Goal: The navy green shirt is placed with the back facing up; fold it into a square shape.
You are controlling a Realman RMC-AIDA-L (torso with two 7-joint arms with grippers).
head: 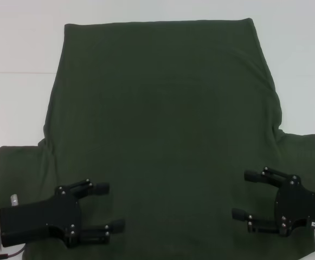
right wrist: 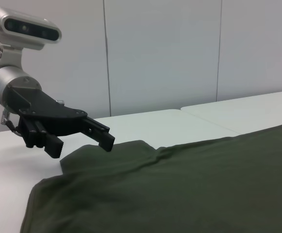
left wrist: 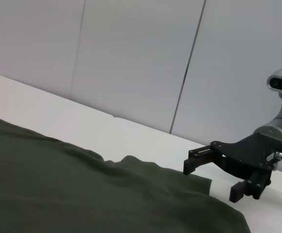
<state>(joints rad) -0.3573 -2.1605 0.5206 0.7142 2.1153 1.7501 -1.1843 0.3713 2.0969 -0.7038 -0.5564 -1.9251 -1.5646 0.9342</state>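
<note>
The navy green shirt lay flat across the table. The left gripper and right gripper hovered over its body, fingers apart. Both would do best to pinch matching edges evenly before folding.

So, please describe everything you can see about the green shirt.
The navy green shirt is plain dark olive, soft-looking knit, without print. It lies spread flat on the white table, short sleeves out to both sides near the robot. The open left gripper and open right gripper hover over its body; contact cannot be seen.
</note>
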